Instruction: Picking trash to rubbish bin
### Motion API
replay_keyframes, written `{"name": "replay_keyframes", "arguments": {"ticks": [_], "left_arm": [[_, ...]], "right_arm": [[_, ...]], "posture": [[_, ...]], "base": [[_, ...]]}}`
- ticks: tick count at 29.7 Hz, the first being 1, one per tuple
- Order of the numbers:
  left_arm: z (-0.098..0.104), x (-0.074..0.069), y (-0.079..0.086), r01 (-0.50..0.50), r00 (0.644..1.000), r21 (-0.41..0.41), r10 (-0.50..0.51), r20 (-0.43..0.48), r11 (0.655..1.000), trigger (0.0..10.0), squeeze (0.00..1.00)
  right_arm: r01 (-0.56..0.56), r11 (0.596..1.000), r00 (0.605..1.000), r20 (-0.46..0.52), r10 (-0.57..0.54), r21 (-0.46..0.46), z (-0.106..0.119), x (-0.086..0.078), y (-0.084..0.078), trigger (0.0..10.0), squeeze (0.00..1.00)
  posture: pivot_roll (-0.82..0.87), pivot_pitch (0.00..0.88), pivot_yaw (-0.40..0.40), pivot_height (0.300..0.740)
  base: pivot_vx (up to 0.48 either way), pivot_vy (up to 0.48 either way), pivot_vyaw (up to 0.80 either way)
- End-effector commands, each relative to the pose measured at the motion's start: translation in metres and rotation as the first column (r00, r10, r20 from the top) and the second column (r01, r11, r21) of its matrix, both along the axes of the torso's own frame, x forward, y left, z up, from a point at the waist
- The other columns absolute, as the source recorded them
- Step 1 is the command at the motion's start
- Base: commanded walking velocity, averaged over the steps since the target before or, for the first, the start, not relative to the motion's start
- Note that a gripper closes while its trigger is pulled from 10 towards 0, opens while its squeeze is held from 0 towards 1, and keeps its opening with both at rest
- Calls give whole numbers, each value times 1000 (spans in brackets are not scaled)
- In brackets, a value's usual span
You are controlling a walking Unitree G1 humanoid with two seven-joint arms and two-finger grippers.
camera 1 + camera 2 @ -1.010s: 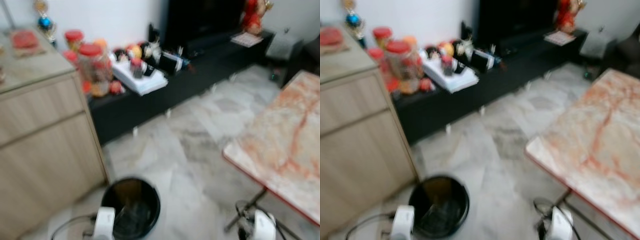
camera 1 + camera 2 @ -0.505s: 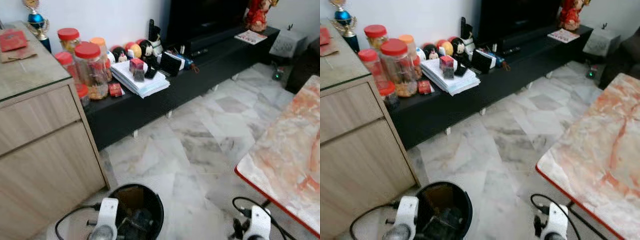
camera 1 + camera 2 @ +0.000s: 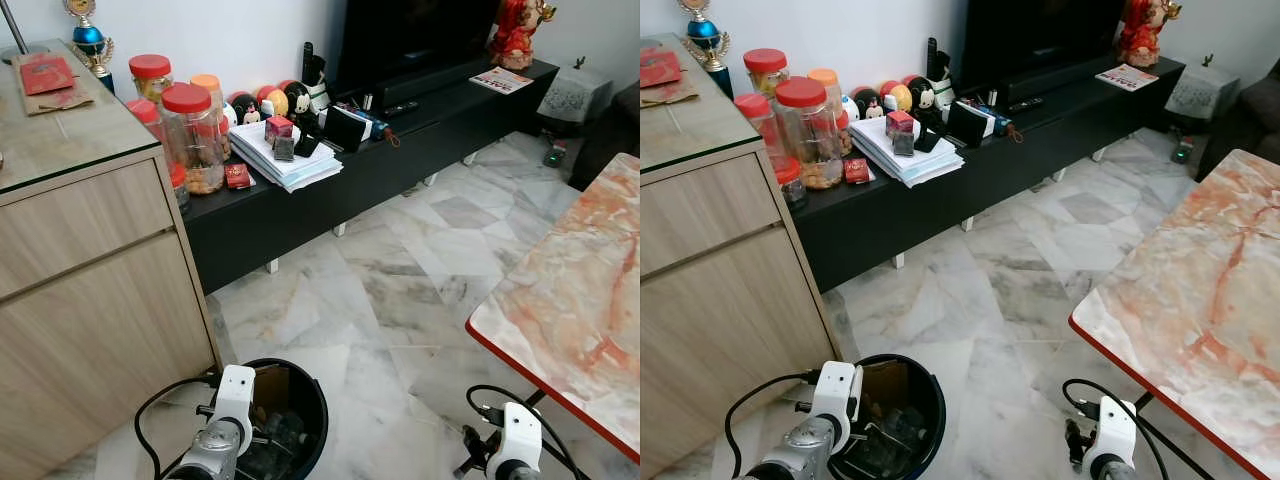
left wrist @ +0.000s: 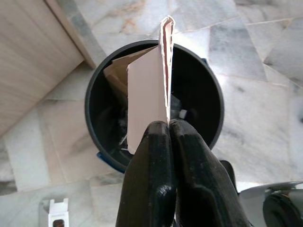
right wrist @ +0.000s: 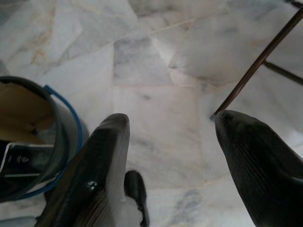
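Marble floor [image 3: 400, 280] has the black bin [image 3: 300, 400] sitting by the wooden cabinet [image 3: 90, 300]; low black TV bench [image 3: 400, 150] along the wall.

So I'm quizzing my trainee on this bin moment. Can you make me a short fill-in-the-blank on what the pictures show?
1. The left gripper pinches a piece of card right above the black ____.
2. The right gripper hangs over the floor with its fingers ____.
3. The jars on the low black shelf have ____ lids.

Missing words: bin; open; red
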State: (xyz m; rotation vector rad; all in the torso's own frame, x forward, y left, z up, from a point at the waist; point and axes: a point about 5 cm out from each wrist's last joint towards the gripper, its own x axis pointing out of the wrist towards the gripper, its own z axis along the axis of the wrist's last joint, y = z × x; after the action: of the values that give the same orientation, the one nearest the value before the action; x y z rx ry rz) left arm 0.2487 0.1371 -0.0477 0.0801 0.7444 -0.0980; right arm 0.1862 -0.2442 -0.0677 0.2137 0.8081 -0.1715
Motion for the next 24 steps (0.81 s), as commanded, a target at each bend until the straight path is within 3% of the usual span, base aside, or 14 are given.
{"name": "replay_keyframes", "arguments": {"ticks": [1, 3, 4, 5, 6, 7, 24], "left_arm": [[2, 3, -6, 30, 1000, -10, -30, 6, 999, 10000, 0], [3, 4, -7, 37, 999, -19, -37, 8, 999, 10000, 0], [4, 5, -8, 49, 999, -19, -49, 11, 999, 10000, 82], [5, 6, -11, 72, 997, -19, -71, 18, 997, 10000, 765], [5, 6, -11, 72, 997, -19, -71, 18, 997, 10000, 765], [6, 7, -13, 83, 996, -20, -82, 25, 996, 10000, 1000], [10, 13, -16, 115, 993, -12, -114, 41, 993, 10000, 1000]], "right_arm": [[-3, 1000, 1000, 5, 3, 5, 2, 2, -2, 10000, 0], [-3, 1000, 1000, -4, 3, 3, 0, -1, -2, 10000, 0], [-4, 1000, 1000, -9, 4, 5, -1, -2, -2, 10000, 0], [-5, 1000, 1000, -20, 6, 7, -2, -5, -1, 10000, 0], [-5, 1000, 1000, -20, 6, 7, -2, -5, -1, 10000, 0], [-4, 1000, 1000, -26, 5, 8, -3, -7, -1, 10000, 0], [3, 1000, 998, -55, -2, 16, -8, -17, -3, 10000, 0]], "posture": [[-149, 74, -115, 740], [-147, 77, -119, 740], [-147, 78, -121, 740], [-147, 78, -121, 740], [-147, 78, -121, 740], [-150, 79, -122, 740], [-156, 81, -126, 740]], "base": [[0, 0, 0], [0, 0, 0], [0, 0, 0], [0, 0, 0], [0, 0, 0], [0, 0, 0], [0, 0, 0]]}}
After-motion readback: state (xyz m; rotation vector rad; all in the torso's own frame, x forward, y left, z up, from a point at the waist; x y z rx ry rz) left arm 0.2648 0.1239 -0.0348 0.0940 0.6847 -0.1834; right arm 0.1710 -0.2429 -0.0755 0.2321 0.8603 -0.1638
